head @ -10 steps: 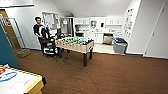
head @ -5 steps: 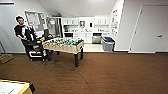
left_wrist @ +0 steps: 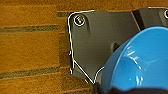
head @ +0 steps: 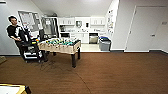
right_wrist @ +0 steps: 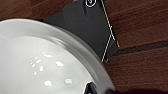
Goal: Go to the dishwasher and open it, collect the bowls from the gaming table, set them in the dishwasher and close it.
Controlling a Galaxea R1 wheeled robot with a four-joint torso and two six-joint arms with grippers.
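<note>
Brown wood-plank floor [head: 112, 72], kitchenette w/ dishwasher [head: 93, 38] at back, claws' grip state can't tell

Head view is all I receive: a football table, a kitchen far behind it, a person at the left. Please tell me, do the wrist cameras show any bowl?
Observer: Yes. In the left wrist view a bright blue bowl sits close to the camera.
Operator: And at the right wrist?
Observer: There it is a pale bowl, glossy inside, also very close.
Operator: What is behind the bowls?
Observer: Brown wooden floor, with dark seams between the planks.
</note>
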